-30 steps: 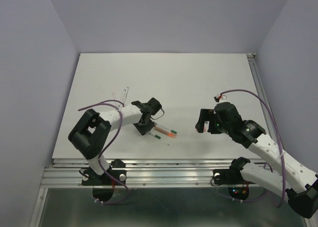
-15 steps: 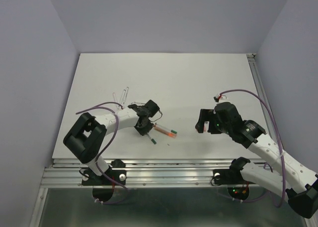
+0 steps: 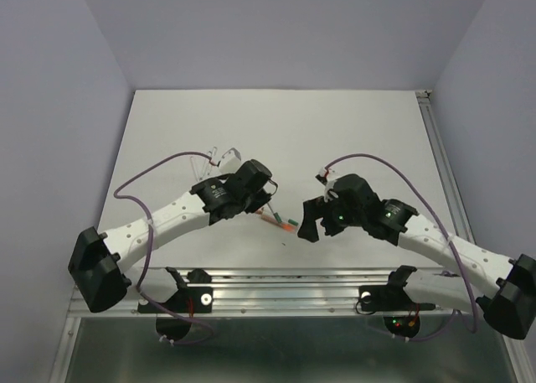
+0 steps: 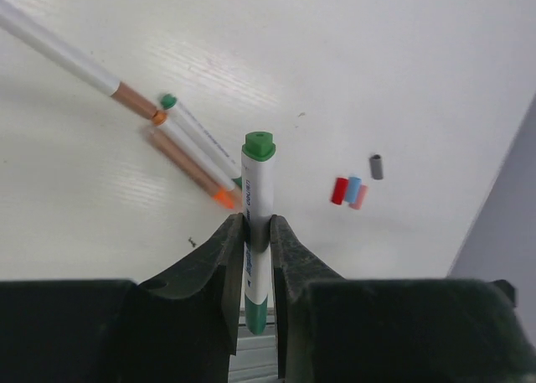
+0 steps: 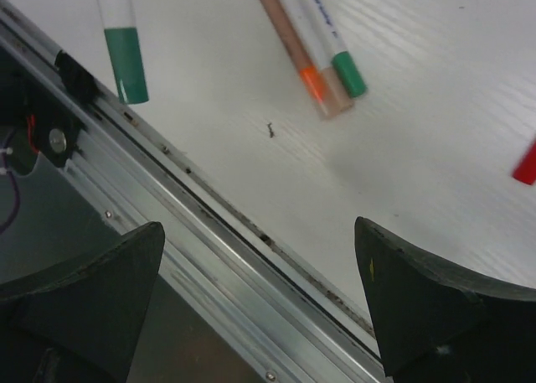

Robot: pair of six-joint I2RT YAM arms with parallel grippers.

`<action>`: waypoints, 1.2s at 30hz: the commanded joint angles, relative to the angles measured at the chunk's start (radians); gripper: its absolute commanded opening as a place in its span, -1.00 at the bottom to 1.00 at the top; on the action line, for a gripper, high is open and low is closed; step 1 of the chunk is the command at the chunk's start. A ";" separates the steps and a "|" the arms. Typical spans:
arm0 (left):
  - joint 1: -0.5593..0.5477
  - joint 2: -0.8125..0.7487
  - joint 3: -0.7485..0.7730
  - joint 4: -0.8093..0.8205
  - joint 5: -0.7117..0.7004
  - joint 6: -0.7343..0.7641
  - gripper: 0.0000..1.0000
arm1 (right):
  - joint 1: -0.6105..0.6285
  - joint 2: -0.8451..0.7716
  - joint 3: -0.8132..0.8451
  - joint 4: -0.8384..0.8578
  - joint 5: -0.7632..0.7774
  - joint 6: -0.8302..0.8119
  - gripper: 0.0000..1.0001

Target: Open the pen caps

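My left gripper (image 4: 256, 224) is shut on a white pen (image 4: 258, 194) that is green at both ends, one green end (image 4: 260, 143) pointing away from the wrist, the other (image 5: 126, 64) hanging over the table. In the top view the left gripper (image 3: 258, 199) hovers above the pens (image 3: 280, 222) lying on the table. Loose pen caps lie together: red (image 4: 339, 190), blue (image 4: 353, 187), pink (image 4: 361, 198) and a grey one (image 4: 376, 166). My right gripper (image 3: 310, 225) (image 5: 264, 299) is open and holds nothing, just right of the lying pens.
Three pens lie side by side on the white table (image 3: 293, 123): one brown-ended (image 4: 126, 96), one green-tipped (image 4: 199, 140), one orange-tipped (image 4: 194, 168). Bare barrels (image 3: 209, 157) lie behind the left arm. The metal rail (image 5: 209, 224) runs along the front edge.
The left gripper closed on the green pen and lifted it off the table as its arm stretched out. The right arm swung left and down toward the lying pens, still open.
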 commanded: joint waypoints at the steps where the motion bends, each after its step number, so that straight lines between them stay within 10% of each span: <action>1: -0.004 -0.015 0.069 0.008 -0.088 0.036 -1.00 | 0.071 0.054 0.097 0.192 -0.037 -0.012 1.00; 9: -0.004 0.043 0.149 -0.027 -0.086 0.034 -1.00 | 0.126 0.202 0.191 0.298 0.078 0.025 0.92; 18: -0.006 0.040 0.148 -0.027 -0.077 0.018 -1.00 | 0.128 0.280 0.217 0.378 0.044 0.063 0.16; 36: -0.004 -0.021 0.105 0.010 -0.082 -0.019 -1.00 | 0.131 0.335 0.241 0.374 0.063 0.103 -0.19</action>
